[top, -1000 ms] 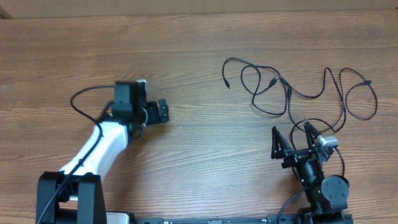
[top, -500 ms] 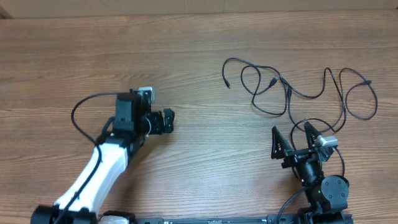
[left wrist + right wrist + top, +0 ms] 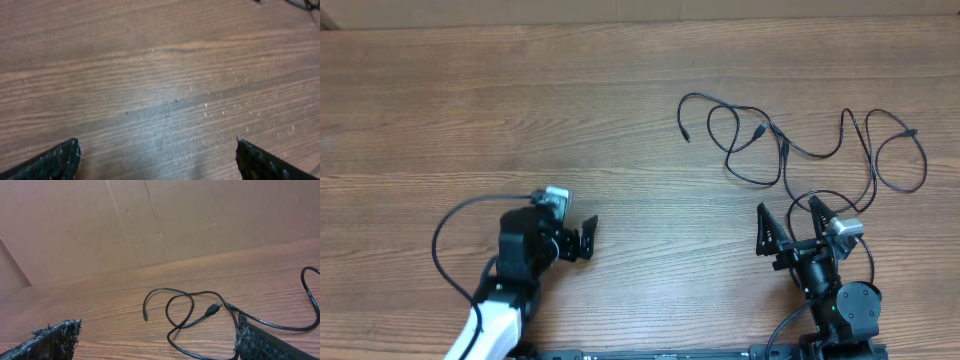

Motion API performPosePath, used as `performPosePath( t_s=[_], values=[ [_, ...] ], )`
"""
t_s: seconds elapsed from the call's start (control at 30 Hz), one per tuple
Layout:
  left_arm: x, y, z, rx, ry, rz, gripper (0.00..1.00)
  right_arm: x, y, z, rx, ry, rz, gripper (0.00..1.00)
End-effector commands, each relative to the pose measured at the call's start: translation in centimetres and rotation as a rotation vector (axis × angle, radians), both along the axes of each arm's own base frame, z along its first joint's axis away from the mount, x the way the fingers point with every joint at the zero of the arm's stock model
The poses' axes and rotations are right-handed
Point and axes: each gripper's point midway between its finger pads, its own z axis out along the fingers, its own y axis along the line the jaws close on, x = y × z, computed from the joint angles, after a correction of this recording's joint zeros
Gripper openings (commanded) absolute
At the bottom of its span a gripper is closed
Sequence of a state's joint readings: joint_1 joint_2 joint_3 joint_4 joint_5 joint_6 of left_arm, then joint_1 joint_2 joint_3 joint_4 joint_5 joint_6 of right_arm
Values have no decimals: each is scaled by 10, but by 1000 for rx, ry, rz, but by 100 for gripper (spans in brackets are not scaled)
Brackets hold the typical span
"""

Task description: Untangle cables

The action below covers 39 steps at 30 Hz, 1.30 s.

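Note:
The cables [image 3: 784,148] lie as thin black cords in loose, overlapping loops on the right half of the wooden table, with small plugs at their free ends. My right gripper [image 3: 788,212] stands open just in front of them, holding nothing. In the right wrist view the loops and a plug [image 3: 214,309] lie ahead of the open right gripper [image 3: 157,330], and one cord runs by the right finger. My left gripper [image 3: 588,238] is open over bare wood, far left of the cables. The left wrist view has the open left gripper [image 3: 157,155] above empty tabletop.
The wooden table [image 3: 620,100] stretches across the whole overhead view. A brown cardboard wall [image 3: 150,220] stands behind its far edge. The left arm's own thick black wire [image 3: 445,230] arcs out to its left.
My left arm has drawn back toward the near edge of the table, its gripper still open. The right arm and the cables have not moved.

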<state>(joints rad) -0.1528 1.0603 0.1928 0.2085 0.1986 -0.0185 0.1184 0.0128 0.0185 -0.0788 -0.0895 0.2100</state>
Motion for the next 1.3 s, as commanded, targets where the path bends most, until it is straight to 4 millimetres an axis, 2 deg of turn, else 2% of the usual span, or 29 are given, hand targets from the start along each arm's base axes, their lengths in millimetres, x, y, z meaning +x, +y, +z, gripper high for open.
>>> performPosePath(
  t_s=[0.0,0.23,0.7,1.1,1.27],
  values=[
    [-12,1,-8,-18,-47,-4,100,0,0,-2,6,-1,0,100],
    [-22,3,-11,-44,-92,12,100,0,0,-2,6,-1,0,100],
    [-30,5,-2,-40,-105,20,100,0,0,-2,6,-1,0,100],
    [-44,20,3,-9,-108,88,100,0,0,-2,6,-1,0,100],
    [-35,37,29,-7,-229,194,99,0,0,-2,6,-1,0,100]
  ],
)
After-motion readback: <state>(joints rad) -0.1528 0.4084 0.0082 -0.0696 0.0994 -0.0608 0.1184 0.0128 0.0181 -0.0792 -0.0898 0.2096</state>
